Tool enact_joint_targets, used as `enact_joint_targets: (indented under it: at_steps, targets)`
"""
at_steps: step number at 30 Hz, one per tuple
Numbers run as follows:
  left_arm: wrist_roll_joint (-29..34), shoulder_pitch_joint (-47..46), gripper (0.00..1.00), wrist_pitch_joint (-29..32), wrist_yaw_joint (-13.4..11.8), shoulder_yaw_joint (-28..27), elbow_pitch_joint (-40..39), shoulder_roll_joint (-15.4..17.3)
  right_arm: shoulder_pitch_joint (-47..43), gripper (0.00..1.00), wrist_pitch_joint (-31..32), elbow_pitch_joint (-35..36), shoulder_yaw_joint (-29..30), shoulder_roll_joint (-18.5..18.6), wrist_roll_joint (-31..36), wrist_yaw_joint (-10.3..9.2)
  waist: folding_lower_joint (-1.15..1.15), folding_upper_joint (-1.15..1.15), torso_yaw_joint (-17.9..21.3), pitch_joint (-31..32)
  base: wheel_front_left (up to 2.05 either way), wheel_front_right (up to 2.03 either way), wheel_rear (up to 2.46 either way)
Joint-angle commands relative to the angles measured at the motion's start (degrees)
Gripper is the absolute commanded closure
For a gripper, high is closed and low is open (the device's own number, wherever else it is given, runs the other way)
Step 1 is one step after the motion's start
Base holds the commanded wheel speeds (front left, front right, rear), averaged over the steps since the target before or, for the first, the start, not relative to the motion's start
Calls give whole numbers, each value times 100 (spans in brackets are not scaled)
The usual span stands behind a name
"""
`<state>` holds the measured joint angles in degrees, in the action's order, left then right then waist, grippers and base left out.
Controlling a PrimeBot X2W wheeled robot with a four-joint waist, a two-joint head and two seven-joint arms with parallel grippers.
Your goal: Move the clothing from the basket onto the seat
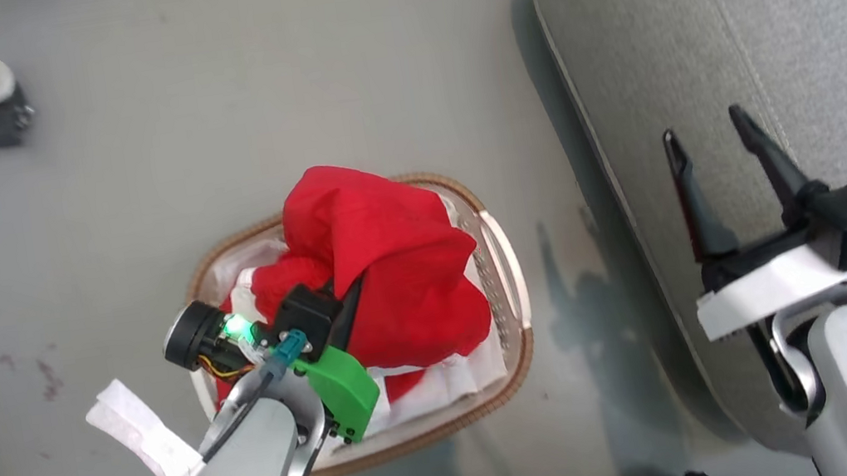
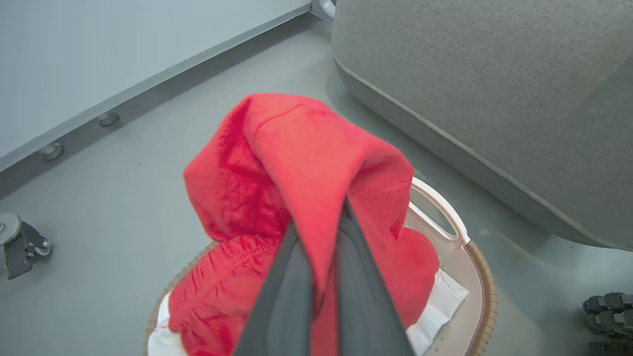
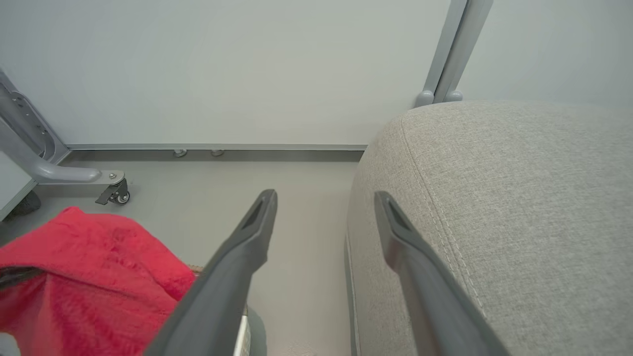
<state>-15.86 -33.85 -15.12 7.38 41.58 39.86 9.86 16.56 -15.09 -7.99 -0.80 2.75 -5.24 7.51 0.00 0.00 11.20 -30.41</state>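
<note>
Gripping soft red cloth over the basket

Left gripper [image 2: 319, 222], two long dark fingers, is pinched tight on a fold of the soft red sports clothing with white panels [image 1: 385, 260], centre of frame in the head view. In the left wrist view the cloth peaks like a tent over the fingers. Its lower folds lie in the oval white perforated plastic basket with brown woven rim [image 1: 506, 259], on top of the white cloth liner [image 1: 445, 382]. Cannot tell whether one garment or both are caught in the pinch.

Right gripper [image 1: 706, 137], lower right of the head view, has its jaws wide apart and holds nothing. It hangs over the edge of the large grey woven-fabric sofa seat [image 1: 699, 62], at the right of the frame.

Handling, as judged:
- The fabric looks light, limp and fleecy, with no stiffness.
- It should drape and trail below the grip.
- It seems neither fragile nor slippery.

The hold on a bunched fold near the top of the heap looks sound, though a thin single layer could slide out. A trailing hem might snag the woven rim or drag the liner along. The lift likely needs to clear the rim before swinging toward frame right onto the seat.
</note>
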Motion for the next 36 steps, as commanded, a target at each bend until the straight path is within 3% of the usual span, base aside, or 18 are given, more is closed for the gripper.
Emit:
enact_joint_targets:
  at_steps: [1, 7, 20, 25, 36]
  targets:
    - [117, 139, 100, -6, 11, 7, -120, 60, -171, 0, -12, -46, -24, 25, 41, -4, 0, 0, -472, 921, 0, 0, 0]
    - [298, 201, 100, -6, 16, 220, -524, 296, -603, 0, -12, -130, -165, 26, 158, -4, 0, 0, -611, 1715, 0, 0, 0]
    - [131, -1031, 100, -6, 17, 1024, -1057, 1043, -1213, 0, -12, -232, -434, 25, 286, -4, 0, 0, -709, 2788, 0, 0, 0]
    - [-76, -1640, 100, -6, 17, 1298, -1047, 1175, -1301, 0, -12, -236, -520, 24, 289, -4, 0, 0, -711, 2946, 0, 0, 0]
    - [-339, -2769, 100, -5, 18, 1614, -990, 1122, -1197, 0, -12, -277, -756, 24, 300, -4, 0, 0, -733, 3053, 0, 0, 0]
